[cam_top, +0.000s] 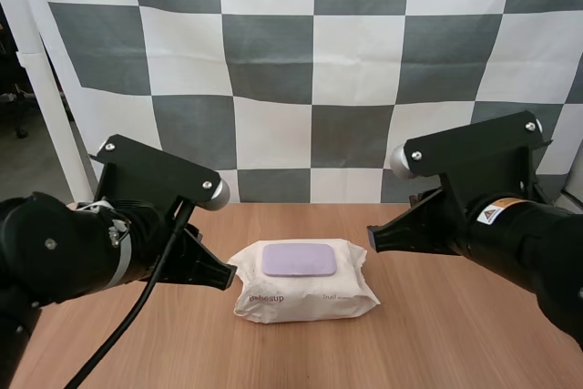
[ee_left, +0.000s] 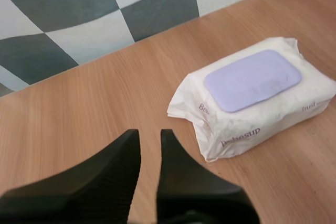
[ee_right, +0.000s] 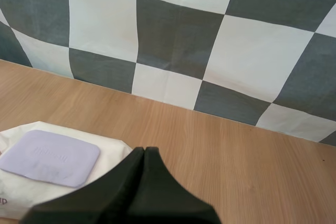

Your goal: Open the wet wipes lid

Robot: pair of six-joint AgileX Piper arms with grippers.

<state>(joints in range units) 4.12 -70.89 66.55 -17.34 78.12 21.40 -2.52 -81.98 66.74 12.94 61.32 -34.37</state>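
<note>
A white pack of wet wipes (cam_top: 305, 284) lies flat on the wooden table between my two arms. Its lilac lid (cam_top: 299, 260) is down flat on top. My left gripper (ee_left: 149, 135) hovers to the pack's left (ee_left: 252, 100), fingers a little apart with nothing between them. My right gripper (ee_right: 145, 150) hangs to the right of the pack (ee_right: 52, 171), its fingers lying together as one dark wedge, just past the pack's near corner. The lid (ee_right: 48, 157) looks closed in both wrist views.
The wooden table (cam_top: 455, 343) spreads around the pack, with bare surface in front and to both sides. My arms' black housings flank the pack in the high view.
</note>
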